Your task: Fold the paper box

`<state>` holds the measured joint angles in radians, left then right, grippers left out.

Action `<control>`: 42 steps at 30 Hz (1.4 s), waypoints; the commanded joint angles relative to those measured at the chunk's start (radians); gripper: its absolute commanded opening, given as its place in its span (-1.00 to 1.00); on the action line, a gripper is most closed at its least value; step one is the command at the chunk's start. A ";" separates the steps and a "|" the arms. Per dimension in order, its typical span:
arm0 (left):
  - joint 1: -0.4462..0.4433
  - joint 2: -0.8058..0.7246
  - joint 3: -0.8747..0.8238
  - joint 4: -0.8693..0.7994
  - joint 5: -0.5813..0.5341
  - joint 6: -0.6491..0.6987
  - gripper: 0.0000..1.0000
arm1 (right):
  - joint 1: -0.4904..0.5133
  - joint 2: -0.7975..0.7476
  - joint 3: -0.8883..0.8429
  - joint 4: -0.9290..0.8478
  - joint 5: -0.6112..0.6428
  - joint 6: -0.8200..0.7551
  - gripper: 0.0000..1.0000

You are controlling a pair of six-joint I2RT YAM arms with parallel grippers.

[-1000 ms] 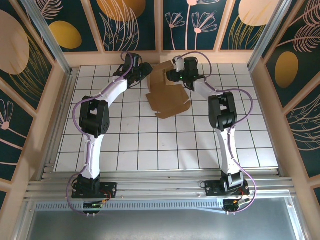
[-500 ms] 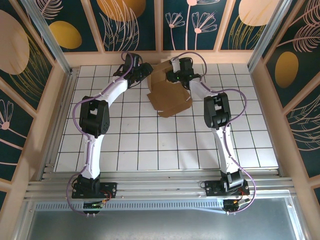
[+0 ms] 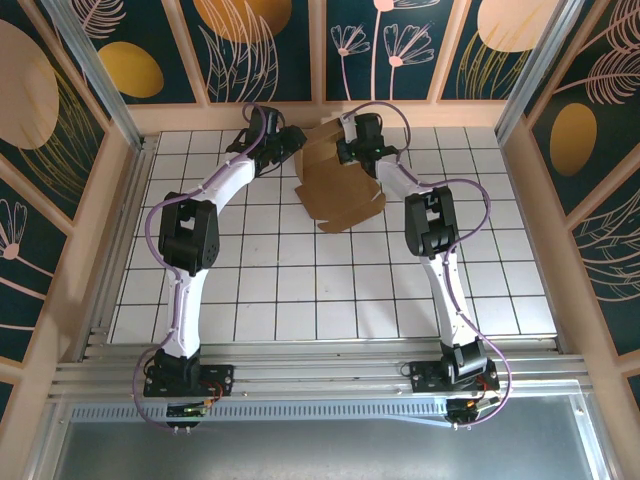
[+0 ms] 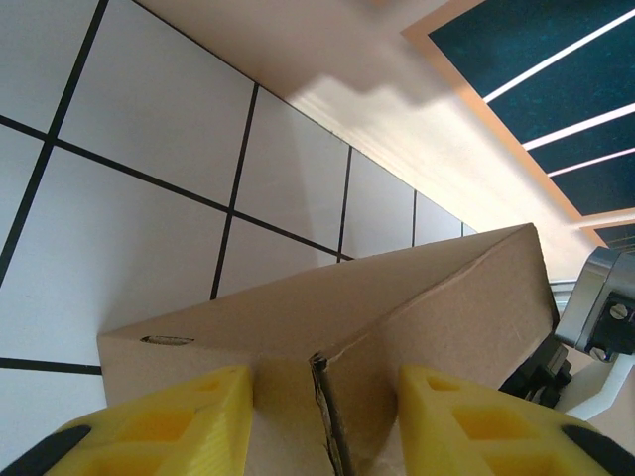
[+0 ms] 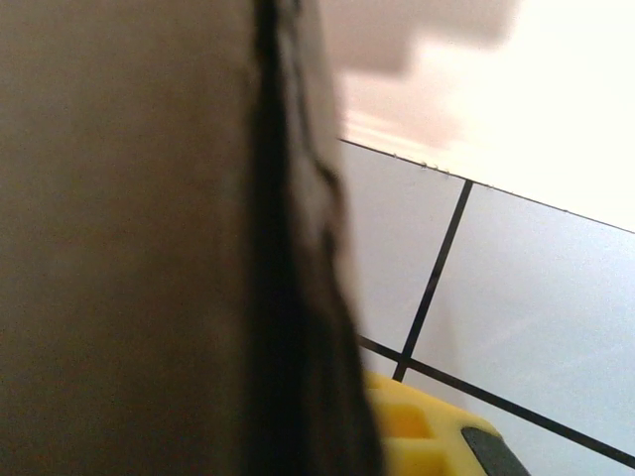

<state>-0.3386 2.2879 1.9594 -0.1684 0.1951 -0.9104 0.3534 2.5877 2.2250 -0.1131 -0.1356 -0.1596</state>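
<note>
At the far-left corner of the paper box (image 3: 338, 190), the left end effector (image 4: 324, 397) sits spread astride a raised cardboard edge, not visibly clamping it. The box lies partly folded on the tabletop (image 3: 300, 290). At the box's far-right flap, the right end effector (image 3: 346, 152) has just pressed together, seemingly pinching the flap, probably ready to fold it inward.

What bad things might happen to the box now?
1. The right gripper looks pinched on a thin edge of the box; that edge might slip out or crumple.
2. The fold between the fingers of the left gripper looks ragged, so it might tear.
3. The box sits by the back wall, so a push may jam it there.
</note>
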 commanded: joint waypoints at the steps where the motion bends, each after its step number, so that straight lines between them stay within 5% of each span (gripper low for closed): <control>1: -0.008 0.004 -0.025 -0.049 0.035 0.021 -0.17 | 0.017 0.040 0.023 -0.055 0.039 0.002 -1.00; 3: -0.009 0.004 -0.025 -0.048 0.037 0.019 -0.17 | 0.018 0.040 0.023 -0.055 0.051 0.004 -1.00; 6: -0.008 0.005 -0.024 -0.045 0.043 0.018 -0.17 | 0.019 0.038 0.025 -0.053 0.044 0.021 -0.69; 14: -0.007 -0.022 -0.019 -0.054 0.100 0.038 -0.04 | 0.015 -0.014 -0.006 -0.050 -0.008 0.031 -0.61; 21: -0.003 -0.147 -0.052 -0.059 0.054 0.065 0.33 | 0.002 -0.078 -0.050 -0.072 -0.040 0.002 -0.98; 26: -0.001 -0.282 -0.089 -0.063 0.010 0.137 0.52 | -0.023 -0.179 -0.107 -0.105 -0.071 -0.074 -1.00; 33: -0.001 -0.598 -0.314 0.017 -0.026 0.358 0.61 | -0.030 -0.486 -0.336 -0.233 -0.048 -0.564 -1.00; 39: 0.000 -0.900 -0.647 0.216 0.041 0.519 0.64 | 0.050 -0.837 -0.911 -0.206 0.397 -1.509 -1.00; 42: -0.001 -0.984 -0.757 0.250 -0.021 0.548 0.64 | 0.070 -0.937 -1.003 -0.234 0.347 -1.596 -1.00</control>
<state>-0.3393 1.3285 1.2865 0.0059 0.2047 -0.4522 0.4126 1.6688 1.3014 -0.2989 0.1093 -1.3796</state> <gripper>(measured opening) 0.818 0.084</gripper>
